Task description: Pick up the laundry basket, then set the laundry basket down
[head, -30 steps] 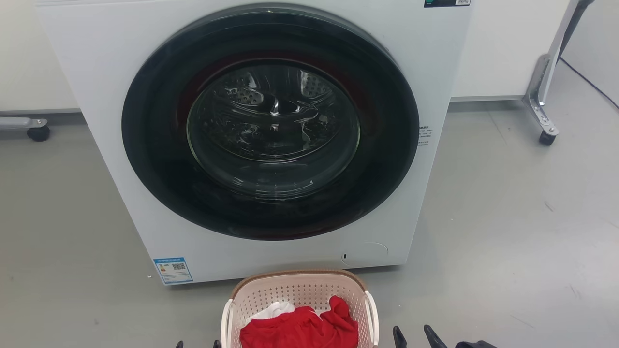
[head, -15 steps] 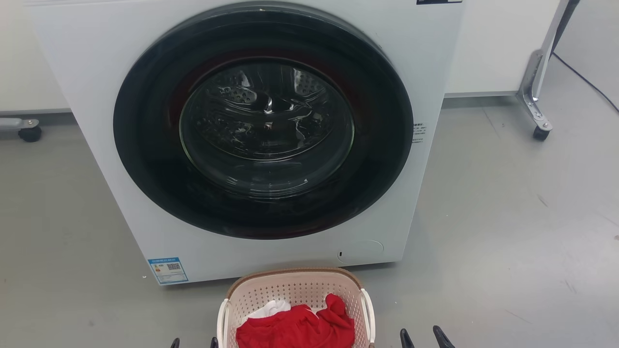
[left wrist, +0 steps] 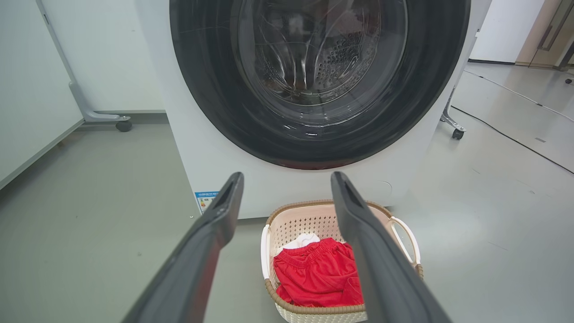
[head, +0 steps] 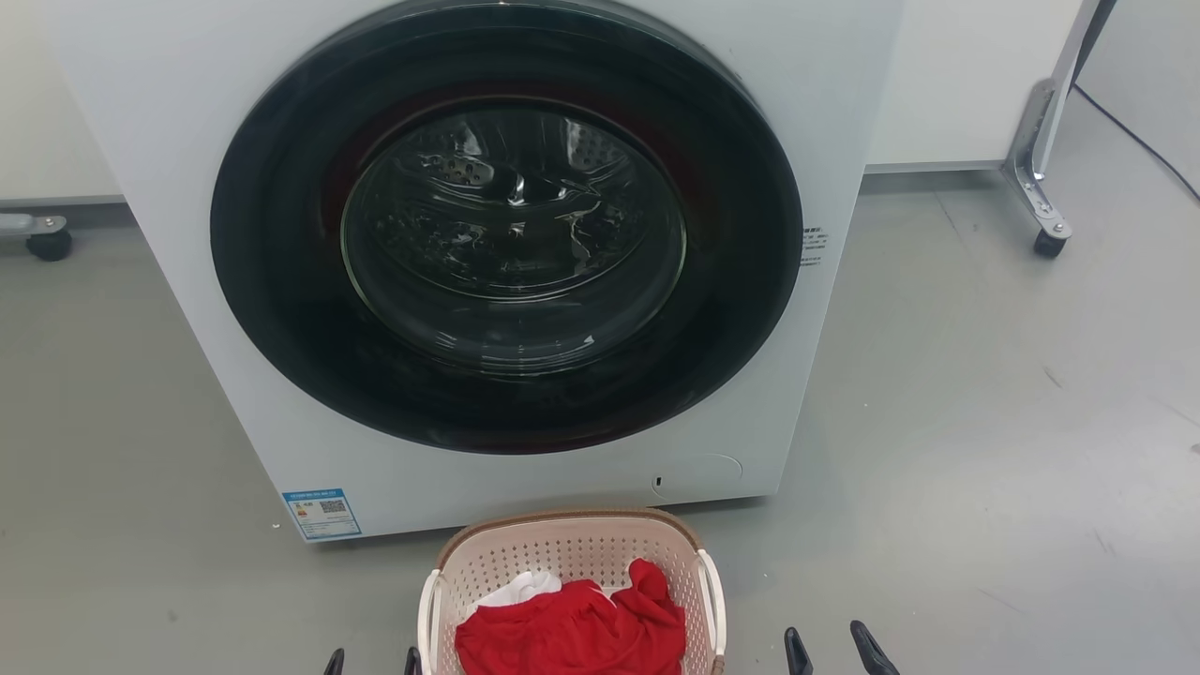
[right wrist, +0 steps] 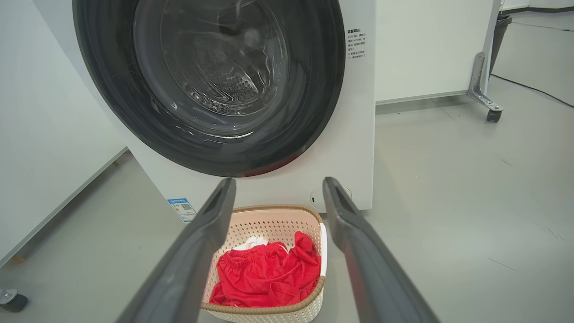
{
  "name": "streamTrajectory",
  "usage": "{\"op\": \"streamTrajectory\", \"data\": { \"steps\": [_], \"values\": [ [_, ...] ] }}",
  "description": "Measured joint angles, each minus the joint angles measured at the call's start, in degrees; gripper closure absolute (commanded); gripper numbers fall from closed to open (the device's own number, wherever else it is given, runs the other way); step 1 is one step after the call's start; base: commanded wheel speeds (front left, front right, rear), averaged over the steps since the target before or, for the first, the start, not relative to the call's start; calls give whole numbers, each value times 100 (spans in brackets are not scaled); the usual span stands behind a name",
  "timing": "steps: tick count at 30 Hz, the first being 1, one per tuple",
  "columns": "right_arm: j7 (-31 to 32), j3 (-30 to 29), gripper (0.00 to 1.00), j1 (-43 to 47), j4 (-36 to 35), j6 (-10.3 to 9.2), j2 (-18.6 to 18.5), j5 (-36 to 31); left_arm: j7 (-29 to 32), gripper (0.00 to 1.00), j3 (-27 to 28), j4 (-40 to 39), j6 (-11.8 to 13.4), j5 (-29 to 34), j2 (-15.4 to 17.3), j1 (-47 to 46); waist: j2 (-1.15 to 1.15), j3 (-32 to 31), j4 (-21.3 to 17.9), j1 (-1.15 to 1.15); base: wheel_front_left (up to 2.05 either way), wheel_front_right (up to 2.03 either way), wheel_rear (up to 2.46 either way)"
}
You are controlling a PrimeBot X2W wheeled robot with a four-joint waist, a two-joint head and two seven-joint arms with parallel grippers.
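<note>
laundry basket (head: 562,560) by washer (head: 825,112) — l gripper (head: 372,664), r gripper (head: 834,656) spread beside it

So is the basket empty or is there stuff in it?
Not empty. A red garment and a white cloth lie inside the laundry basket.

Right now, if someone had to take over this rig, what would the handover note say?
Left gripper: open, empty, just outside the left handle.
Right gripper: open, empty, out past the right handle with floor between them.
The laundry basket stands on the grey floor in front of the washer, whose door is shut. It holds a red garment and a white cloth.
Done: arms brought either side of the basket.
Left: grip it, lift it, then set it down.
</note>
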Motion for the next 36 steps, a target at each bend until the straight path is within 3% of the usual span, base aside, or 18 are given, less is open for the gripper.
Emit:
{"op": "streamTrajectory", "data": {
  "steps": [31, 32, 36],
  "values": [
    [0, -291, 0, 139, -197, 0, 123, -307, 0, 0, 21, -5, 0, 280, -58, -12, 0, 109, -3, 0, 0, 0, 0],
    [5, -291, 100, 140, -181, 0, 123, -308, 2, 100, 21, 8, -1, 279, -59, -9, 0, 111, -2, 0, 0, 0, 0],
    [18, -271, 100, 202, 66, 1, 123, -293, 10, 100, 10, 241, -5, 278, -71, 51, 0, 111, -2, 0, 0, 0, 0]
  ]
}}
